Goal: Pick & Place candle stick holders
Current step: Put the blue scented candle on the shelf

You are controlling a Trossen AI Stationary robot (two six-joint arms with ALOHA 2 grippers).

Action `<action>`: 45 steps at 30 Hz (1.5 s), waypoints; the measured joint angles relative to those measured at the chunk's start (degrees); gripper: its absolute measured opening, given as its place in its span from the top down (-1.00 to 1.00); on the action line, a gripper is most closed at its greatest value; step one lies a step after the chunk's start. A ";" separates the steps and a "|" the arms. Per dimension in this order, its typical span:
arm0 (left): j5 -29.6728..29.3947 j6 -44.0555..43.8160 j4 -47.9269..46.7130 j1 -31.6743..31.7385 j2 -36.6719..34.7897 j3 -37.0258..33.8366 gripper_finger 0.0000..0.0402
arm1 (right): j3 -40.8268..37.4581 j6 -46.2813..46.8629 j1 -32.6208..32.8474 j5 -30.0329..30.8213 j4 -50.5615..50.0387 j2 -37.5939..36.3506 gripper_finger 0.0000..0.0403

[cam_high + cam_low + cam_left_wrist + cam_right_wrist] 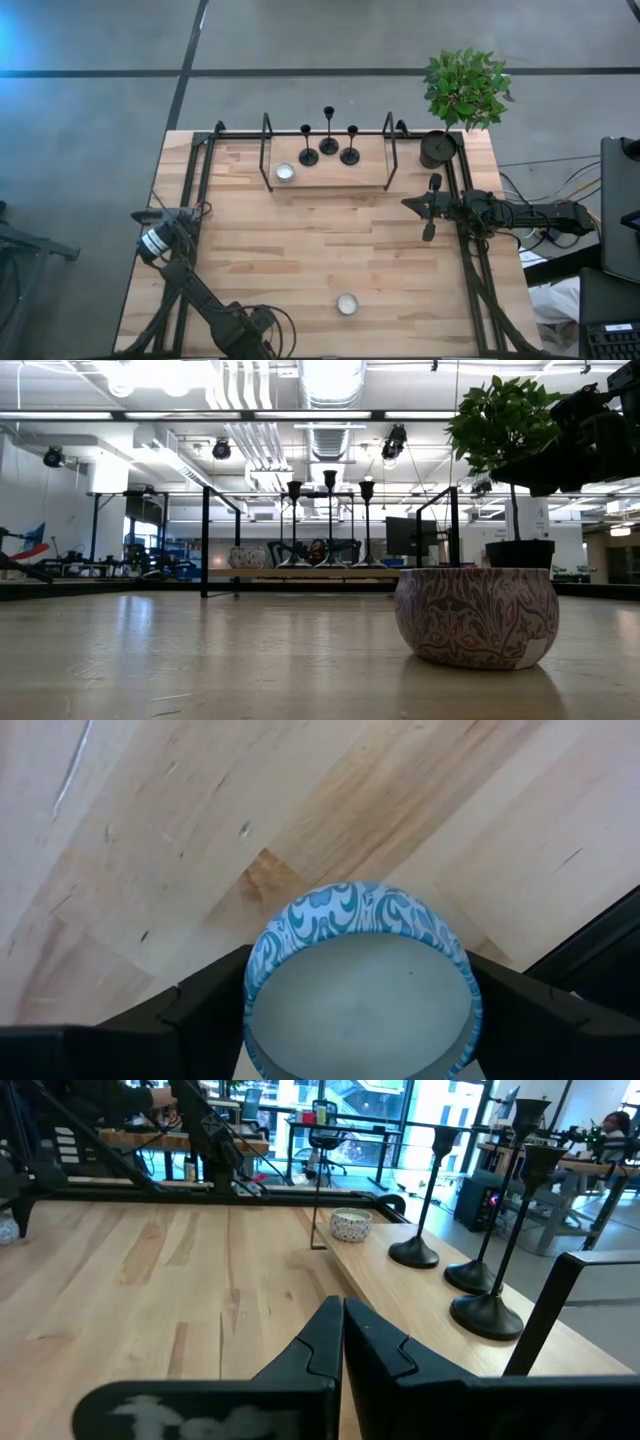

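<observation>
Now, from left to right:

- Left gripper hangs low near the table's near edge, left of centre, with its arm running back to the middle of the left edge.
- In the left wrist view a blue cup, patterned blue and white and pale inside, sits in this gripper's gap with a dark pad close on either side. Whether it is actually pinched I cannot tell.
- Toward the far edge a raised wooden board lies between two black frames.
- A small white cup stands at the board's left end; the right wrist view shows it too.
- The three holders stand upright on the board, just right of the white cup, close together but apart. The middle one is set farther back than the two beside it.
- In the low view the holders show as three thin stems in a row, far across the table.
- Nothing touches the holders; both grippers are well apart from them.
- A patterned cup stands alone near the table's near edge, about centre; in the low view it looms large.
- Right gripper hovers just right of the board's right end, pressed together and holding nothing.
- Its wrist view shows the closed tips meeting, with the holders ahead on the board.
- A dark pot with a green plant stands at the far right corner.
</observation>
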 joint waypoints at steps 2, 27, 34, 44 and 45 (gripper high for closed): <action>-0.02 0.02 0.00 0.00 0.00 0.00 -0.52 | 0.00 0.00 0.01 0.00 0.00 0.00 0.96; -0.17 -1.38 -0.15 5.79 -0.22 0.33 -0.54 | 0.01 0.00 0.01 0.00 -0.02 0.00 0.96; 0.71 -1.75 -0.17 8.68 -0.24 0.37 -0.54 | 0.00 0.00 -0.01 0.00 0.00 0.02 0.96; -1.95 -1.71 -0.01 12.75 -0.77 0.53 -0.54 | 0.00 0.00 -0.01 0.00 0.00 0.02 0.96; -2.60 -2.12 -0.01 13.26 -0.88 0.57 -0.54 | 0.00 0.00 0.00 0.01 -0.01 0.02 0.96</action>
